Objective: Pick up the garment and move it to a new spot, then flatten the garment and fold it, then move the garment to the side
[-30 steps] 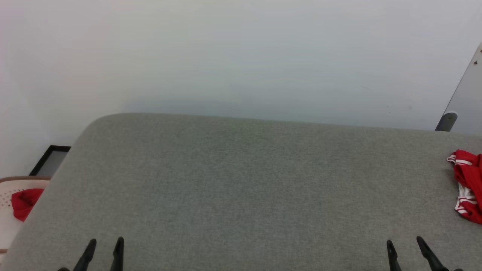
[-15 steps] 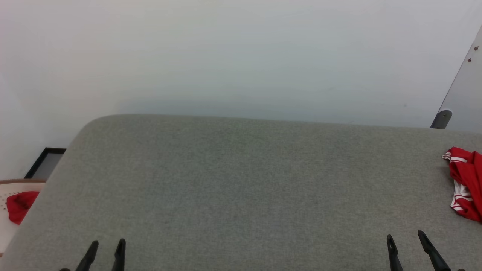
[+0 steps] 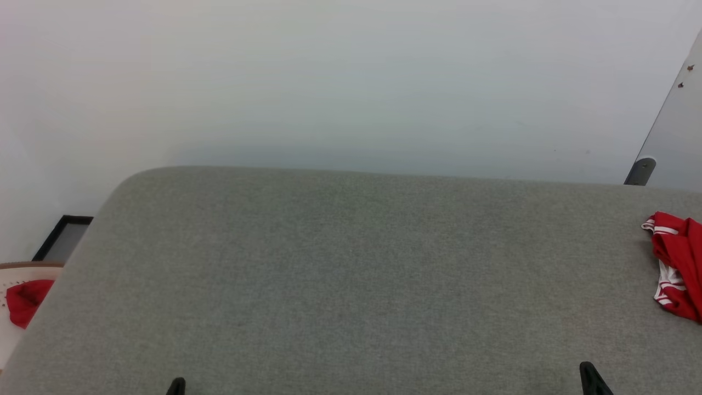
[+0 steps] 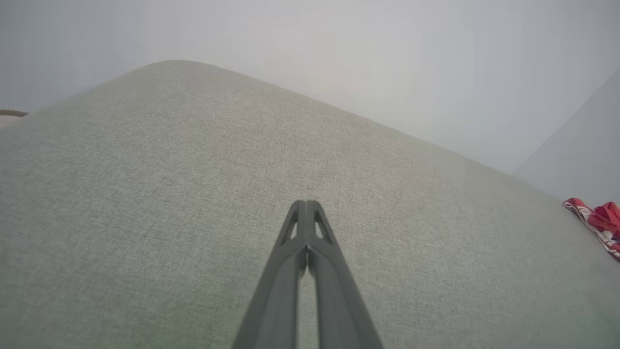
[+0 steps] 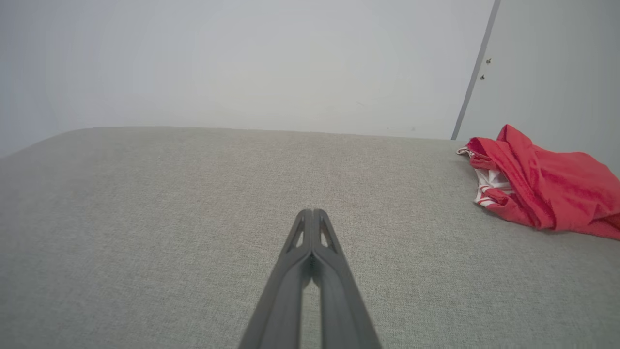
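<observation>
Garment [image 3: 680,249] partly outside head view

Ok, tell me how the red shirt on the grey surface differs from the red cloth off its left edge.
The garment carries red-and-white striped trim; the red cloth looks plain. The garment lies crumpled on the grey surface near its right end; the red cloth sits off the left edge, in a pale perforated container. Both are bright red and bunched up.

The right pincer [image 5: 312,213], fingers pressed together, points across the grey table [image 5: 145,218]; the garment [image 5: 542,186] lies crumpled at two o'clock.
</observation>
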`<state>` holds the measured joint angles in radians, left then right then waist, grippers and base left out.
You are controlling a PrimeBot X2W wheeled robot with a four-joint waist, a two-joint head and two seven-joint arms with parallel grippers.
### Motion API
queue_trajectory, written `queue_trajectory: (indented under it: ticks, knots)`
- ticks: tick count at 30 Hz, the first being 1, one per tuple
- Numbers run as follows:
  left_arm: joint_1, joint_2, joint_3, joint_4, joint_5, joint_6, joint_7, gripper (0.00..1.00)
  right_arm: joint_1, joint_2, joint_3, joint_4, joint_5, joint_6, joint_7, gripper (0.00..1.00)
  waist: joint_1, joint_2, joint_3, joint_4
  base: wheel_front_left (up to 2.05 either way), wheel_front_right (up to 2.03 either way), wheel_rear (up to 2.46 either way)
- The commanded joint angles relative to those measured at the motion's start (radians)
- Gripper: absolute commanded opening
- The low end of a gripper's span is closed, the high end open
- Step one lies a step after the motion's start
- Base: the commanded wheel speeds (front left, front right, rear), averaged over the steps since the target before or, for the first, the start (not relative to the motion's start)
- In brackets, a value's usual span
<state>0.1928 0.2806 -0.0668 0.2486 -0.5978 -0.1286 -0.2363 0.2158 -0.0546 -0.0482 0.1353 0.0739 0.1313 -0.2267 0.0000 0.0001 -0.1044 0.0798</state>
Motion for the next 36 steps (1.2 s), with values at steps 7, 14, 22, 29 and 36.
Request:
queue_trajectory:
  ticks: [7,14,22,29,36]
  knots:
    - [-0.054,-0.017,0.028,-0.012,-0.121,0.000,0.038,0.00,-0.054,-0.001,-0.011,-0.002,0.185,0.000,0.037,0.00,0.0000,-0.0001,0.007,-0.005,0.00,0.00,0.00]
    - [-0.079,-0.038,0.044,-0.012,-0.210,-0.001,0.069,0.00,-0.082,-0.001,-0.016,0.008,0.321,0.000,0.067,0.00,0.0000,-0.0001,0.013,-0.010,0.00,0.00,0.00]
    - [-0.107,-0.061,0.061,-0.011,-0.305,-0.001,0.102,0.00,-0.111,0.000,-0.022,0.019,0.464,0.000,0.099,0.00,0.0000,-0.0001,0.020,-0.015,0.00,0.00,0.00]
    - [-0.129,-0.078,0.074,-0.011,-0.381,-0.001,0.128,0.00,-0.135,0.000,-0.027,0.029,0.579,0.000,0.125,0.00,0.0000,-0.0001,0.027,-0.020,0.00,0.00,0.00]
    - [-0.146,-0.093,0.084,-0.011,-0.442,-0.001,0.150,0.00,-0.154,0.001,-0.030,0.036,0.670,0.000,0.146,0.00,0.0000,-0.0001,0.032,-0.024,0.00,0.00,0.00]
